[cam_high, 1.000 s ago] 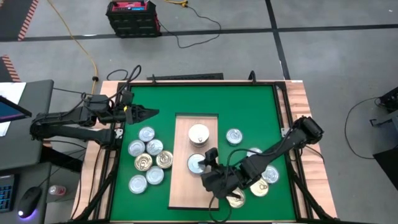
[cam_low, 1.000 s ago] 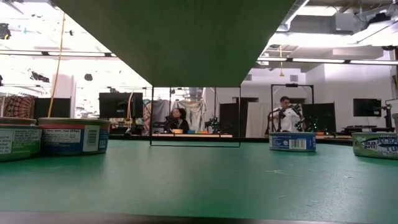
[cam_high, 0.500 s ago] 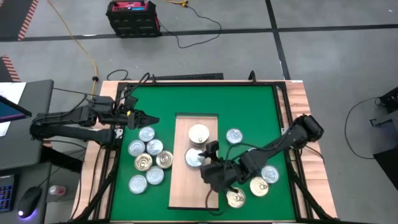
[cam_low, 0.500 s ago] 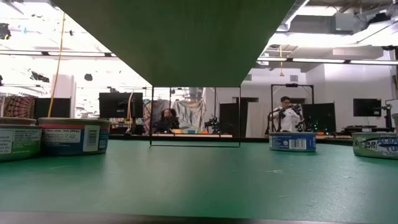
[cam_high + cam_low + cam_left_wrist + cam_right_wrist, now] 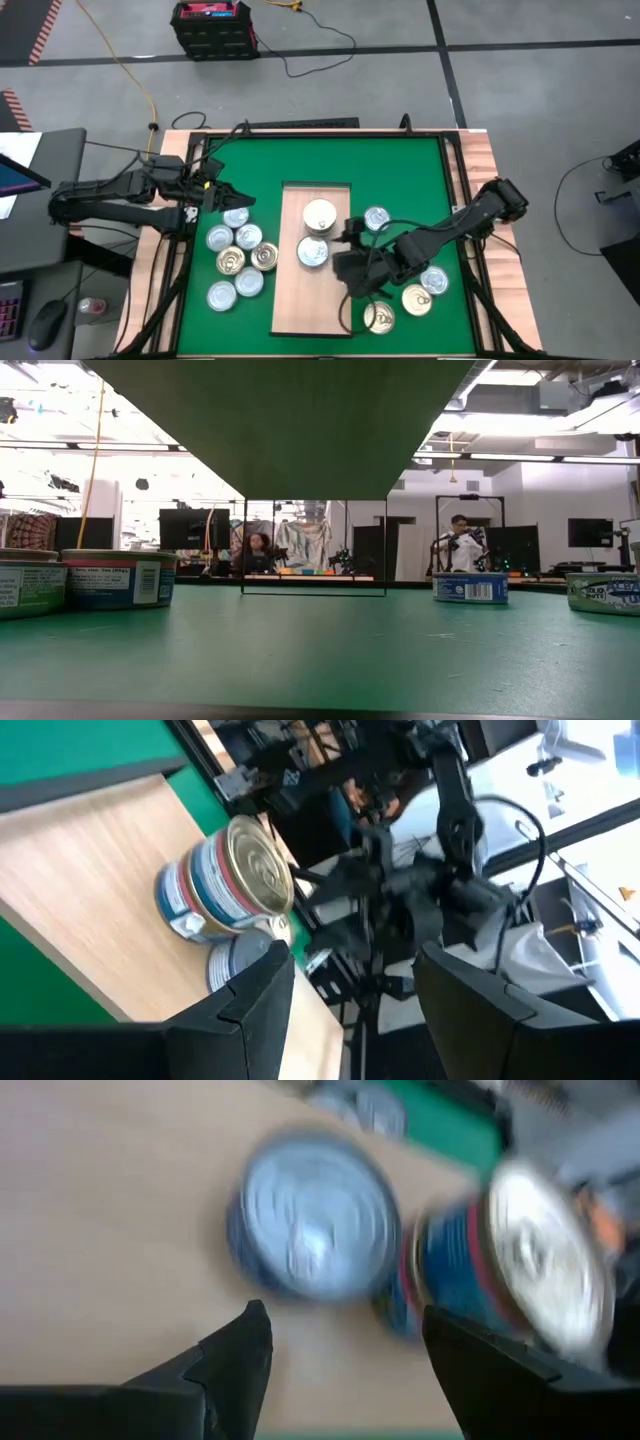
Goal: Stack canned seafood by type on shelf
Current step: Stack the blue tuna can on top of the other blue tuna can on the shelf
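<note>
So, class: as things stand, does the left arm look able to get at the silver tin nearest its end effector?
Probably yes: the left end effector, open, is well above that silver tin, with nothing between them.

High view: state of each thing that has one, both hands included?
Left hand: open, empty, over the green mat by the left can cluster.
Right hand: open, empty, beside the shelf.
Gold-topped stack: upright on the shelf.
Silver can: upright on the shelf, free of either hand.
Right loose cans: upright on the mat, unstacked.
</note>
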